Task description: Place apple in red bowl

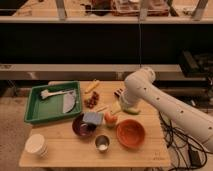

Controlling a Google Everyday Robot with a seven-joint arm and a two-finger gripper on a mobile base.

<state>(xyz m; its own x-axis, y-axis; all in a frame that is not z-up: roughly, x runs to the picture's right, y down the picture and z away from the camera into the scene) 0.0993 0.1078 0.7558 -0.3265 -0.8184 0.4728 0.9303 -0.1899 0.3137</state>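
The apple point(110, 118) is small and orange-yellow. It sits on the wooden table point(65, 150) just up and left of the wide orange-red bowl point(131, 133), which holds nothing. My white arm reaches in from the right, with its elbow above the table's back right part. My gripper point(116, 108) hangs down right above the apple, at its upper right side. The arm's end partly covers what lies behind it.
A dark maroon bowl point(80, 127) with a grey-blue sponge point(93, 118) stands left of the apple. A metal cup point(102, 143) stands in front. There are a green tray point(36, 111) with utensils at the left, a grape cluster point(91, 100), a white cup point(36, 146), and a yellow-green item point(132, 110).
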